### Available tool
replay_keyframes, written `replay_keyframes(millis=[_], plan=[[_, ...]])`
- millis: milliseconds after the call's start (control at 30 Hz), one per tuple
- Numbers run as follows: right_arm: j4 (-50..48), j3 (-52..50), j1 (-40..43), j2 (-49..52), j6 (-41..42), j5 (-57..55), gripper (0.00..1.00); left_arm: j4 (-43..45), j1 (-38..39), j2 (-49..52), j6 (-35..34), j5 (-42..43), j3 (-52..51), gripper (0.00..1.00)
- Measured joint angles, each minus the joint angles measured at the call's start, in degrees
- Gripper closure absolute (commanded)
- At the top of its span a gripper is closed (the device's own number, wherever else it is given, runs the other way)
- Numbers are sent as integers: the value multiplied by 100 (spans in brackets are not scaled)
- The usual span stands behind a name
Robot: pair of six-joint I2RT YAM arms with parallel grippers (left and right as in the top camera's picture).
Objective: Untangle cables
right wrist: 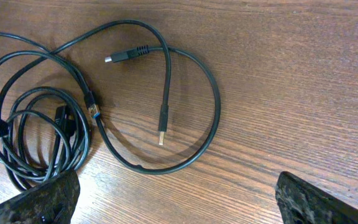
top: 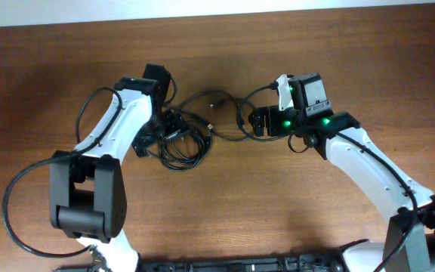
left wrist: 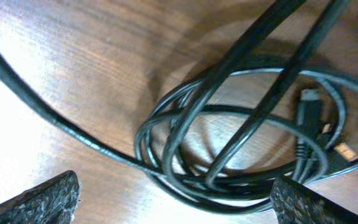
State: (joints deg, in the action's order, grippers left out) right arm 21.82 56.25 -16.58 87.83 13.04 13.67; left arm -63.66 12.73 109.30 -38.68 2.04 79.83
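Observation:
Black cables lie tangled on the wooden table. A tight coil (top: pixel 181 147) sits at centre left, and a looser loop (top: pixel 229 134) runs right from it. My left gripper (top: pixel 165 134) hangs low over the coil, open; in the left wrist view the coil (left wrist: pixel 229 155) fills the frame and its lowest strands pass between the spread fingers (left wrist: pixel 179 199). My right gripper (top: pixel 254 121) is open and empty beside the loop's right end. The right wrist view shows the loop (right wrist: pixel 211 118), a gold-tipped USB plug (right wrist: pixel 161 134), a black plug (right wrist: pixel 126 56) and the coil (right wrist: pixel 36 137), all beyond its fingers (right wrist: pixel 179 196).
The wooden table (top: pixel 278 219) has a pale wall edge along the back (top: pixel 217 9). The arms' own black cables arc beside each arm, one at lower left (top: pixel 13 219). A dark bar runs along the front edge (top: pixel 240 264).

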Motion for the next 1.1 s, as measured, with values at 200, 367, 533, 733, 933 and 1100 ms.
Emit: replay_keyframes(millis=[200, 367, 533, 733, 933, 1100], plan=[[48, -2, 0, 0, 4, 0, 2, 389, 4, 2, -988, -385, -846, 6], [59, -2, 0, 0, -2, 0, 2, 1060, 155, 11, -1182, -398, -1021, 61], [68, -2, 0, 0, 4, 0, 2, 796, 155, 11, -1191, -400, -750, 80], [74, -2, 0, 0, 4, 2, 2, 365, 157, 11, -1204, -608, -662, 30], [72, -2, 0, 0, 0, 0, 2, 210, 157, 9, -1189, -1606, -662, 44], [79, -2, 0, 0, 2, 0, 2, 278, 155, 9, -1600, -2236, -682, 31]])
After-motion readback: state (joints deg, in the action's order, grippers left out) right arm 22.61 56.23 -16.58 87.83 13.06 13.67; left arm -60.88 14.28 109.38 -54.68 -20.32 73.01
